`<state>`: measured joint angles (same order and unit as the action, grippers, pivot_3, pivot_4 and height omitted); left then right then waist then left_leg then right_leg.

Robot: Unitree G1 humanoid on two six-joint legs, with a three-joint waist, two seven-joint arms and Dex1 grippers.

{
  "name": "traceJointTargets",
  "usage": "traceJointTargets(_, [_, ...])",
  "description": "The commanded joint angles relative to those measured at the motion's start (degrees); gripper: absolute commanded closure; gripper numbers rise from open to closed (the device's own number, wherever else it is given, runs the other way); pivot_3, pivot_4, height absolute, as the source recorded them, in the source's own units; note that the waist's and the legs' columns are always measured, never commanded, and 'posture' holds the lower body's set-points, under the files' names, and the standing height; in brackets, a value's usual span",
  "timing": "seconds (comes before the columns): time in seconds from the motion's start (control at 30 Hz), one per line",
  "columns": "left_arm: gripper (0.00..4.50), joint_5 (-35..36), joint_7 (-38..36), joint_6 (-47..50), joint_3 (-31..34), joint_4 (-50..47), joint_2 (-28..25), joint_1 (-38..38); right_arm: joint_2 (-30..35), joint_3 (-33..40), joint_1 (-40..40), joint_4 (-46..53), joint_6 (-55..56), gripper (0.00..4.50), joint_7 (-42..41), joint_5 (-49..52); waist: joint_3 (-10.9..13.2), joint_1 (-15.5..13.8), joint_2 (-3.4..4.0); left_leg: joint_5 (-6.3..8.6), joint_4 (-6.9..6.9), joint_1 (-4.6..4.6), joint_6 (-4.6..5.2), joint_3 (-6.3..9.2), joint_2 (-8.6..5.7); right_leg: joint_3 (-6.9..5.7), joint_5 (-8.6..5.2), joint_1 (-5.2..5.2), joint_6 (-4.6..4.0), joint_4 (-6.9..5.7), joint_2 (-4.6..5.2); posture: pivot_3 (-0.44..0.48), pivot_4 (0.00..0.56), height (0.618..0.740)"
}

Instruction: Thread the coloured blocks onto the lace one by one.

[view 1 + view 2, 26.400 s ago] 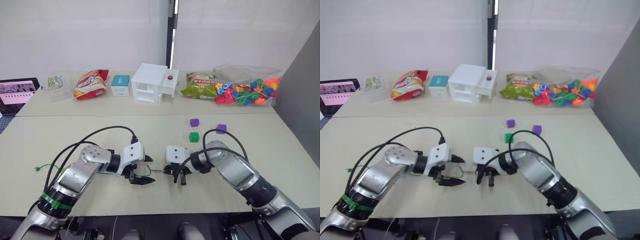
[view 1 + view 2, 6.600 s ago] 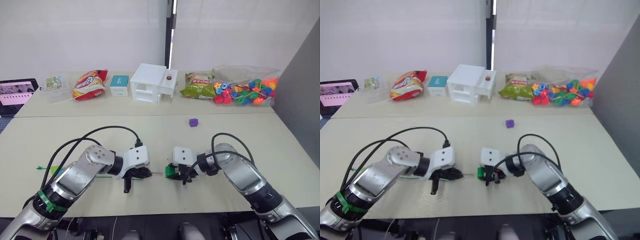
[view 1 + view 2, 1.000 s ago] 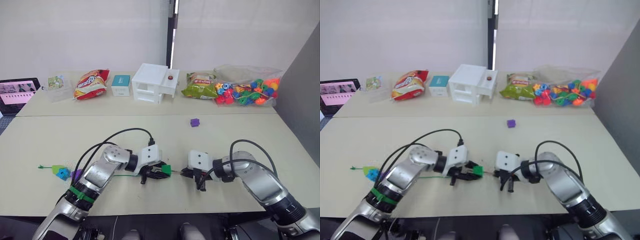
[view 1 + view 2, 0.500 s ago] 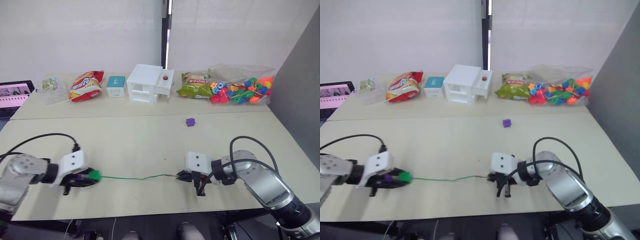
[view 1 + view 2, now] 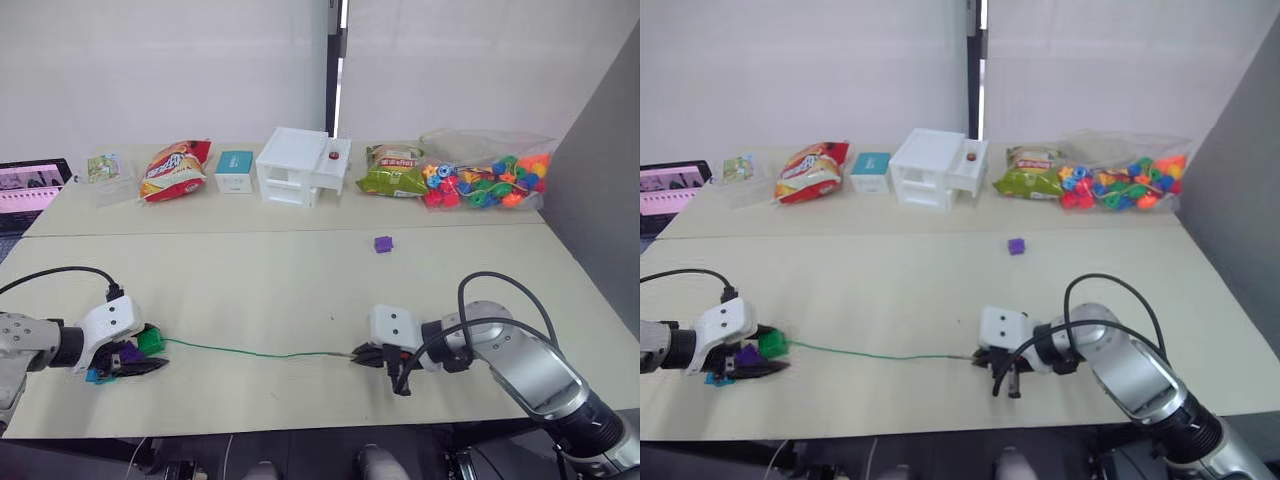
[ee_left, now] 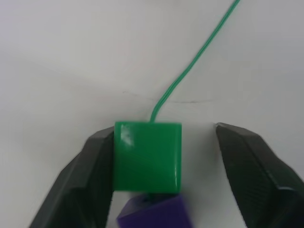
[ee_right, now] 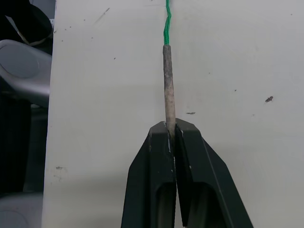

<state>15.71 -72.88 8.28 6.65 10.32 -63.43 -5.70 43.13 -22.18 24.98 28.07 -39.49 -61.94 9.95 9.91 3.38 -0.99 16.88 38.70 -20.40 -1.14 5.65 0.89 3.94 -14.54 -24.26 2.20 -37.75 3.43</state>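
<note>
**Green cube pulled to the far left end of the lace**

Compared with half a second ago, the dark green cube (image 5: pixel 151 340) now sits closer to the other threaded blocks at the left side of the tabletop (image 5: pixel 300 280), and the left gripper (image 5: pixel 128 362) is a little further to the left than before. One second ago both grippers were near each other in the middle; now they are well apart.

At the left gripper, the wrist view shows the two black fingers (image 6: pixel 90 171) standing apart, with the dark green cube between them. One finger touches the cube's side, the other is clear of it. A purple cube (image 6: pixel 156 213) lies directly behind the green one, touching it. In the head view a bit of blue (image 5: pixel 93 377) shows beside the purple cube, under the gripper; I cannot tell its shape.

From the green cube the lace (image 5: pixel 250 352) runs as a thin green line across the tabletop to the right gripper (image 5: pixel 362 355). This gripper's fingers are pressed together on the stiff tip (image 7: pixel 168 80) of the lace, and the tip points out straight from between them.

A second purple cube (image 5: pixel 383 244) lies alone on the tabletop, further back and well apart from both grippers.

Along the back there are a red snack bag (image 5: pixel 172 172), a white box (image 5: pixel 297 165) and a clear bag of beads (image 5: pixel 485 180).
</note>
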Motion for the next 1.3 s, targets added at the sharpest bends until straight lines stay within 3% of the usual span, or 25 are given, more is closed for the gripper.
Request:
traceJointTargets(0.03, [0.04,6.1,1.0,8.5,2.1,-11.3,0.7,-3.2,-1.5,-0.6,1.9,1.3,-0.8,4.50,0.7,0.7,0.0,-0.3,-0.03,0.00,0.02,-0.03,0.00,0.02,0.00,-0.01,0.00,0.00,0.00,0.01,0.00,0.000,0.150,0.740])
traceJointTargets(0.13, [0.04,9.3,2.8,14.9,-0.2,-19.4,3.4,-5.4,-2.9,-1.6,3.2,0.9,-1.4,4.50,1.4,0.6,0.0,-0.8,-0.03,0.00,0.06,-0.05,0.00,0.02,-0.02,-0.01,0.00,0.03,0.01,0.05,0.02,0.000,0.150,0.740])
traceJointTargets(0.27, [0.04,11.0,8.7,21.2,-7.4,-28.5,12.7,-10.3,-4.7,-3.4,5.4,-0.2,-2.6,4.50,2.2,0.0,0.0,-0.9,-0.03,0.00,0.08,-0.04,0.00,0.00,-0.04,0.01,0.01,0.03,0.01,0.04,0.03,0.000,0.150,0.740])
traceJointTargets(0.47, [0.04,2.8,11.4,16.9,-18.6,-27.2,21.1,-14.0,-5.0,-5.5,7.2,-1.9,-3.7,4.50,2.9,-1.0,0.0,-0.8,-0.06,0.00,0.10,-0.02,0.00,0.05,-0.06,0.02,0.01,0.02,0.00,0.02,0.00,0.000,0.150,0.740])
traceJointTargets(0.67, [0.04,0.4,10.1,14.8,-22.4,-24.3,23.8,-15.4,-4.4,-6.0,7.5,-2.2,-3.8,4.50,3.2,-1.6,0.0,-0.9,-0.06,0.00,0.10,-0.04,0.00,0.04,-0.07,0.02,0.01,0.03,0.00,0.06,0.01,0.000,0.150,0.740])
traceJointTargets(1.13, [4.48,-0.3,7.5,13.9,-24.5,-22.5,26.3,-17.5,-3.9,-6.5,6.9,-1.6,-4.6,4.50,3.5,-2.2,0.0,-0.9,-0.06,0.00,0.14,-0.07,0.00,0.05,-0.07,0.01,0.01,0.03,0.00,0.07,0.02,0.000,0.150,0.740])
traceJointTargets(1.3, [4.48,-0.2,7.4,13.8,-24.4,-22.2,26.6,-17.7,-3.8,-6.8,6.7,-1.7,-4.7,4.50,3.6,-2.6,0.0,-0.9,-0.06,0.00,0.14,-0.08,0.00,0.07,-0.07,0.01,0.01,0.03,0.00,0.08,0.02,0.000,0.150,0.740])
